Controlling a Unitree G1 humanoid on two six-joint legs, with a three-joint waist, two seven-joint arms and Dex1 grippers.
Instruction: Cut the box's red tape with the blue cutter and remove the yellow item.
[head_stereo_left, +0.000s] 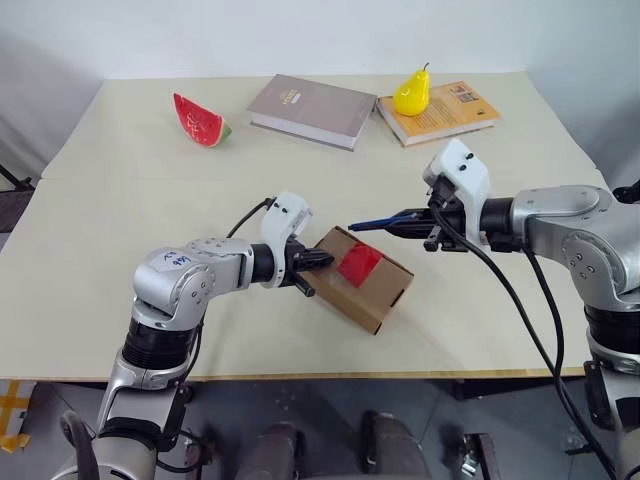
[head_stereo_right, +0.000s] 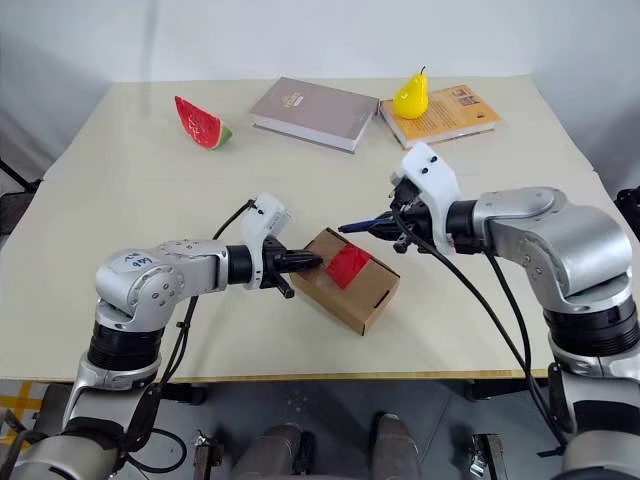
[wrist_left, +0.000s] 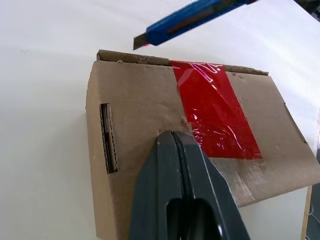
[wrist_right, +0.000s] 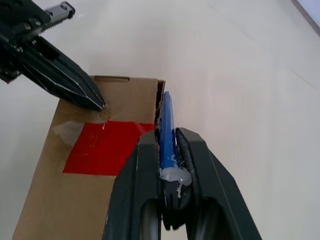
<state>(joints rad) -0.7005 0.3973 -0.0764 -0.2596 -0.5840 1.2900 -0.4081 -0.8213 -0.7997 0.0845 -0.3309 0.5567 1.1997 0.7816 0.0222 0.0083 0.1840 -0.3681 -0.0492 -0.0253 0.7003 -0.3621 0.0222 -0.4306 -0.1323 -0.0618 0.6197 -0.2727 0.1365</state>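
Note:
The box (head_stereo_left: 388, 291) lies closed at the middle of the table, with the red tape (head_stereo_left: 358, 263) across its top. My left gripper (head_stereo_left: 325, 259) is shut, and its tips (wrist_left: 175, 137) press on the cardboard lid right beside the tape. My right gripper (head_stereo_left: 408, 219) is shut on the blue cutter (head_stereo_left: 372, 223). The cutter's dark tip (wrist_left: 140, 42) hovers just above the box's far top edge, clear of the tape. The yellow item is in view.
A watermelon slice (head_stereo_left: 200, 120) lies at the far left. A grey book (head_stereo_left: 310, 108) sits at the far middle. A yellow pear (head_stereo_left: 412, 93) stands on an orange book (head_stereo_left: 455, 112) at the far right. The table's front edge (head_stereo_left: 300, 376) runs close below the box.

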